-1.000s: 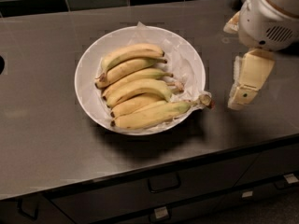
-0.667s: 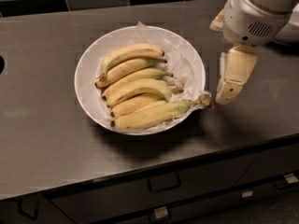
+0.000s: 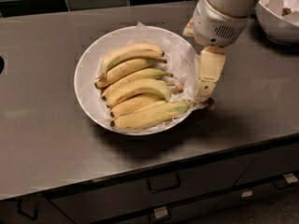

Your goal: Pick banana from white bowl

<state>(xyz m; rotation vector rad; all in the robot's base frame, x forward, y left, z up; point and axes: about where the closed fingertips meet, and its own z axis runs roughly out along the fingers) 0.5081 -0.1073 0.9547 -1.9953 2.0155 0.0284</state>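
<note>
A large shallow white bowl, lined with crinkled paper, sits in the middle of the dark counter. It holds several yellow bananas lying side by side. The front banana lies along the near rim with its stem pointing right, over the rim. My gripper hangs from the white wrist at the bowl's right rim, pointing down. Its tip is just above the stem end of the front banana. I hold nothing that I can see.
A smaller, deeper white bowl stands at the back right, close to my wrist. The counter's front edge runs below the bowl, with drawers under it. A dark tiled wall is behind. A small round black spot shows at the far left.
My gripper has moved left from beside the bowl to its right rim, closer to the front banana's stem. The bananas and bowl have not moved.
</note>
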